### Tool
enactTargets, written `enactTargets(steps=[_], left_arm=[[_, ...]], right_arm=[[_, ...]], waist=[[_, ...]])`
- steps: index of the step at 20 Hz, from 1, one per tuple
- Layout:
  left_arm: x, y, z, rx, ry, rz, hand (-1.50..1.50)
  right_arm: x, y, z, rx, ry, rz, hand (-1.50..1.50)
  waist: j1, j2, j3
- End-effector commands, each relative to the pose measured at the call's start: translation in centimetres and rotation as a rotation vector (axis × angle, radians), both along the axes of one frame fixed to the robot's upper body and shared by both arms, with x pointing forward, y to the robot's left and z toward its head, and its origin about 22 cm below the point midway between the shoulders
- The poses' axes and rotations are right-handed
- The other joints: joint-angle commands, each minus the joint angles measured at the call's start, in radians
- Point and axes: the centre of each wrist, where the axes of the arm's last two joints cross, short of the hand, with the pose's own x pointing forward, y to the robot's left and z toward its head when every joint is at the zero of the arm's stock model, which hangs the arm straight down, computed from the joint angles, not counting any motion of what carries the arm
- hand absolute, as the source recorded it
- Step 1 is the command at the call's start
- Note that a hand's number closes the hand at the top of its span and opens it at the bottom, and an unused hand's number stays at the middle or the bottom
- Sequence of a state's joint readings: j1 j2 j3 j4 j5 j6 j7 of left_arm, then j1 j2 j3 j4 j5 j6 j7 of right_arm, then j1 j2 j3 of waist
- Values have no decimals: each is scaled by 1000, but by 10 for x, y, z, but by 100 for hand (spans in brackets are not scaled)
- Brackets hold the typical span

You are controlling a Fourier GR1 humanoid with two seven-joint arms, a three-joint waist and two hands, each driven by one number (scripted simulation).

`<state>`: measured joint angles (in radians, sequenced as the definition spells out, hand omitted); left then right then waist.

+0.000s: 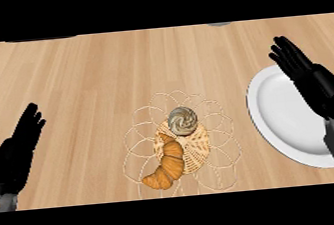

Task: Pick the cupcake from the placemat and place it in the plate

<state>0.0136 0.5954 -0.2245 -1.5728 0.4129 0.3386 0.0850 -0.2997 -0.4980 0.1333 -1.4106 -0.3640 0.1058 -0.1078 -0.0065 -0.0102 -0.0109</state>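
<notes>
A cupcake (183, 120) with grey-and-cream swirled frosting stands near the middle of a woven wire-like placemat (213, 111) at the centre of the wooden counter. A white plate (277, 115) lies to its right, partly under my right forearm. Over the plate's upper part my right hand (317, 81) is raised, open, with straight fingers pointing up and left, well apart from the cupcake. At the left edge my left hand (19, 147) rests open, fingers up, holding nothing.
A golden croissant (167, 167) lies on the placemat just below and left of the cupcake, touching or nearly touching it. Two dark shapes (41, 39) (219, 24) show at the counter's far edge.
</notes>
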Motion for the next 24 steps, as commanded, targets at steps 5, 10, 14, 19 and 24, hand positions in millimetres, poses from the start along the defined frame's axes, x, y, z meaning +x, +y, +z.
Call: enactTargets(steps=[5, 10, 14, 19, 24], left_arm=[[7, -26, -27, 43, 38, 44, 0], [-1, -28, -34, 2, 108, 20, 0], [1, -50, -39, -37, 92, 19, 0], [9, -56, -44, -13, 102, 9, 0], [10, -52, -37, -4, 116, 4, 0]], right_arm=[[-6, 133, 32, 225, 38, 71, 150], [8, 47, 48, -748, -296, -133, 150], [-29, 118, -37, -93, -53, -400, 150], [-58, 149, -71, 37, -200, -132, -150], [-53, 132, -63, -386, -168, -45, -150]], waist=[[2, 8, 9], [-15, -8, -11], [-18, 15, 16], [5, 13, 12], [6, 7, 10]])
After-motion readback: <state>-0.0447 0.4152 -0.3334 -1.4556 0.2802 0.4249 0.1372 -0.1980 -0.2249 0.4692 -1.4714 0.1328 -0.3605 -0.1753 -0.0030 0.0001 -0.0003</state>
